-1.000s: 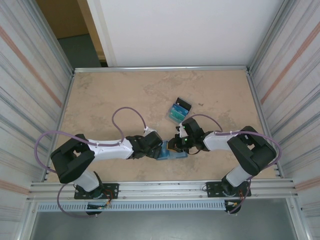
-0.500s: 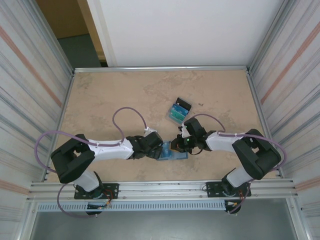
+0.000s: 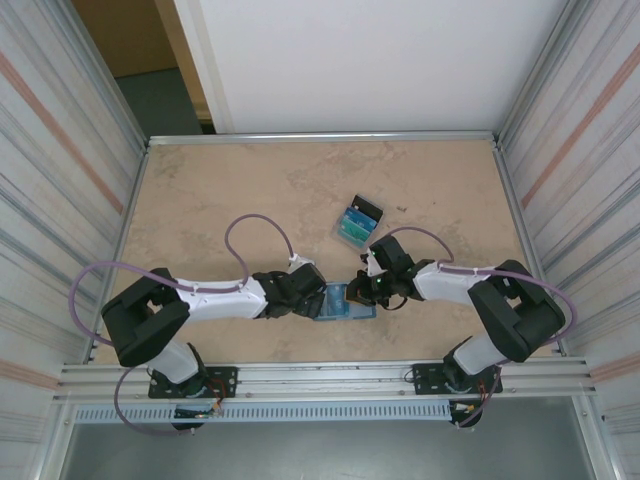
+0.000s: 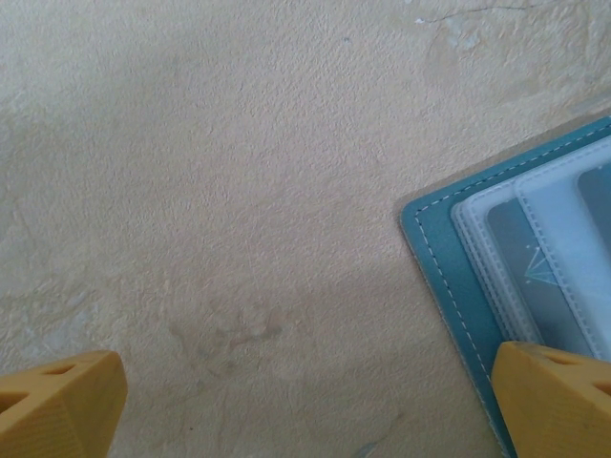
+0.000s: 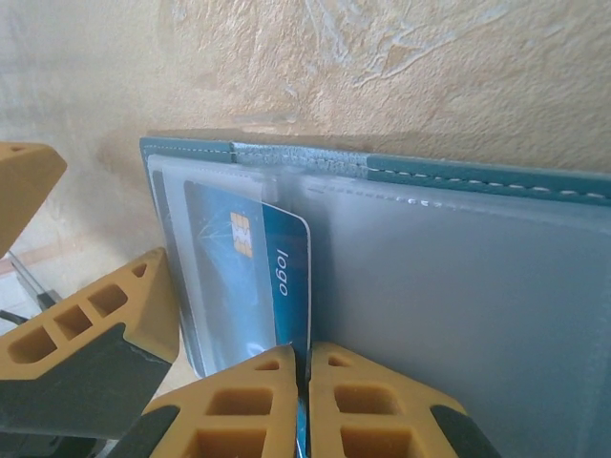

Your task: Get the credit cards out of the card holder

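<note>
The card holder [image 3: 345, 303] lies open on the table between my two grippers, its clear pockets facing up [image 5: 458, 286]. A blue credit card [image 5: 277, 267] with a chip sticks partly out of a pocket. My right gripper [image 5: 301, 358] is shut on that card's edge and sits at the holder's right side [image 3: 358, 290]. My left gripper [image 4: 305, 401] is open wide, and its right fingertip [image 4: 554, 391] rests on the holder's edge [image 4: 449, 258]. From above, the left gripper [image 3: 318, 299] is at the holder's left side.
Teal, blue and black cards [image 3: 357, 222] lie in a small pile just beyond the right gripper. Metal rails [image 3: 320, 137] and corrugated walls border the tan table. My left gripper's yellow fingers [image 5: 95, 324] stand close beside the card in the right wrist view.
My right arm has drawn back slightly to the right, and a little more of the holder shows between the grippers. The left arm has stayed put.
</note>
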Motion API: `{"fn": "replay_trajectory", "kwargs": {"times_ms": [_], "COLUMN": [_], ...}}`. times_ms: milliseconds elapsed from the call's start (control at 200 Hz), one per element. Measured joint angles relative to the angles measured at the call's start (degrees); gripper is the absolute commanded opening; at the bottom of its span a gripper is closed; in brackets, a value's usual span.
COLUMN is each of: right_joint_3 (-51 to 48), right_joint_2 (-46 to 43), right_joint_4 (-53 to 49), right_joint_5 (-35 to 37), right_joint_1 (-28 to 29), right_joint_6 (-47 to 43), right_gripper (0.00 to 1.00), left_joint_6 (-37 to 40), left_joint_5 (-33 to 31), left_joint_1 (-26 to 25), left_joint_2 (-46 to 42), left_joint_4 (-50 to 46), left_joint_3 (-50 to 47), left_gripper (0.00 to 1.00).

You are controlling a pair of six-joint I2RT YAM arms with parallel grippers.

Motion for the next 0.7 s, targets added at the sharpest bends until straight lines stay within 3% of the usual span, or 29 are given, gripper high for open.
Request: {"fn": "replay_trajectory", "kwargs": {"times_ms": [702], "right_joint_3": [1.03], "right_joint_2": [-0.02], "right_joint_4": [-1.75], "right_joint_5": [0.66], "right_joint_1": [0.0], "right_joint_6": [-0.22], "right_gripper": [0.07], "left_joint_6": [2.64], "left_joint_5": [-0.48], "left_joint_1": [0.0], "left_joint_2": [1.73], "left_joint_4": [0.39], "left_joint_3": [5.64], "left_gripper": [0.99]}}
